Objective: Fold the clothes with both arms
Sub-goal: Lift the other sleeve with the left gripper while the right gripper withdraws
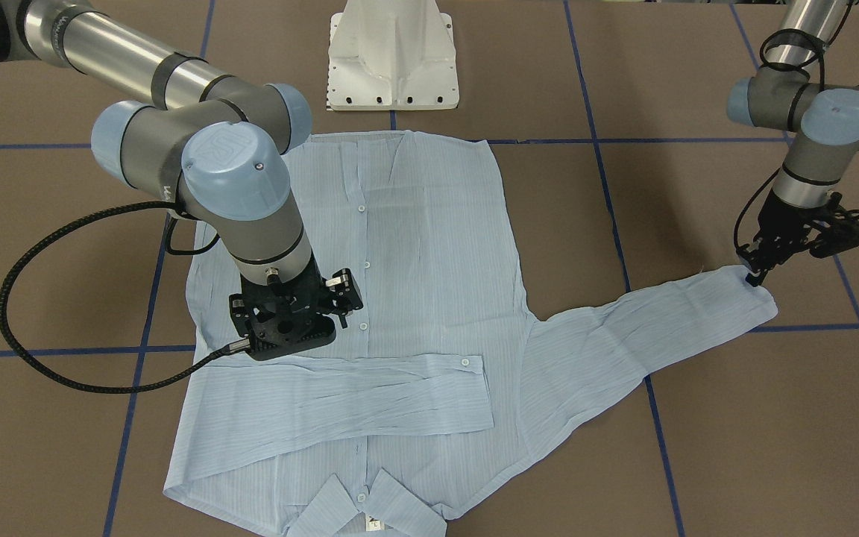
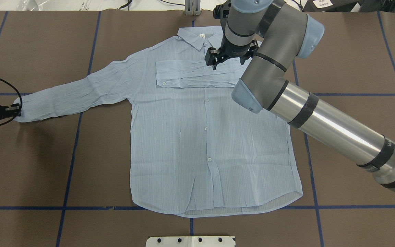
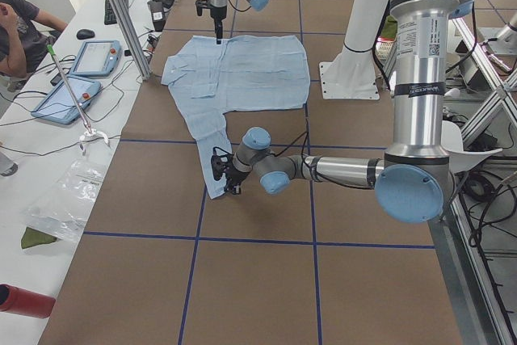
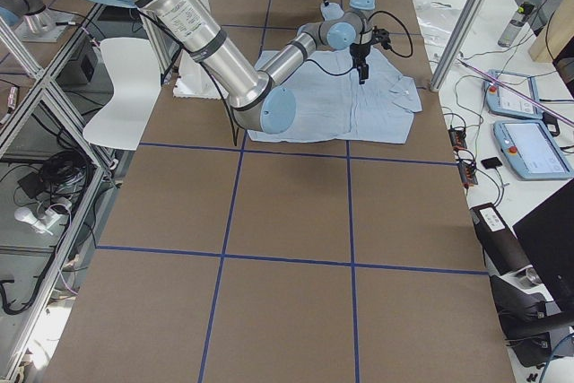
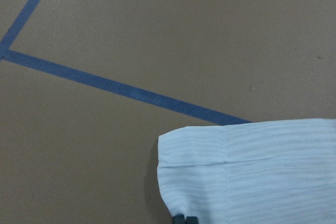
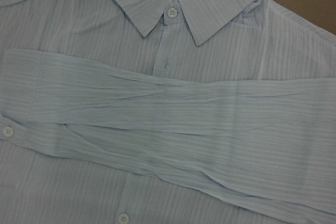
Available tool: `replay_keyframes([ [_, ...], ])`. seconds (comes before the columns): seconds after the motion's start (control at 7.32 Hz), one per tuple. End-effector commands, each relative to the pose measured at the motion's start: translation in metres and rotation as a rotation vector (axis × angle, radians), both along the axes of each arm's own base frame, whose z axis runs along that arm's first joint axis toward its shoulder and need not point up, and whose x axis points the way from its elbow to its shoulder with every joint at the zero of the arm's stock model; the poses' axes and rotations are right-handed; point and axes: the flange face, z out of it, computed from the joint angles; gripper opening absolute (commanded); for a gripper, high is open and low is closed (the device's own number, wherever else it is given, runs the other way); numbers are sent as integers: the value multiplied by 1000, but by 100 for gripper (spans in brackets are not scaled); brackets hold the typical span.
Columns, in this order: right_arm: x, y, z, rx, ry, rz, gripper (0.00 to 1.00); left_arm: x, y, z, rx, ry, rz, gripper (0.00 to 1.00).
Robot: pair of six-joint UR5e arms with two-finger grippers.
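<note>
The pale blue striped shirt (image 2: 201, 137) lies flat and buttoned on the brown table, collar (image 2: 197, 37) away from the robot's base. One sleeve (image 2: 190, 73) is folded across the chest; the wrist view shows it (image 6: 157, 114) below the collar (image 6: 173, 9). The other sleeve (image 2: 77, 92) stretches out to my left. My left gripper (image 2: 16, 111) is shut on that sleeve's cuff (image 5: 252, 166), low at the table (image 1: 754, 277). My right gripper (image 2: 226, 60) hangs above the folded sleeve near the collar, open; no fingers show in its wrist view.
The white pedestal base (image 1: 392, 60) stands just past the shirt's hem. Blue tape lines (image 2: 70, 144) grid the brown table. A side bench with tablets (image 3: 93, 58) and a seated person runs along the far edge. Bare table lies on both sides of the shirt.
</note>
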Motion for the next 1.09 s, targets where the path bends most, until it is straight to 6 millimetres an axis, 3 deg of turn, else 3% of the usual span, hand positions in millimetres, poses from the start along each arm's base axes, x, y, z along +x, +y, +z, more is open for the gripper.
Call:
replay_keyframes([
  [0.0, 18, 0, 17, -20, 1, 6, 100, -4, -1, -42, 24, 29, 0, 0],
  [0.27, 72, 1, 57, -50, -22, -2, 100, -9, -6, -107, 21, 38, -7, 0],
  [0.41, 90, -5, 72, -64, -20, 0, 100, -5, -28, -150, 26, 45, -29, 0],
  [0.68, 129, -1, 111, -54, 4, -6, 100, 30, -90, -279, 2, 36, -54, 0],
  [0.96, 172, -6, 132, -36, 85, -63, 100, 54, -110, -376, -36, 149, -63, 0],
])
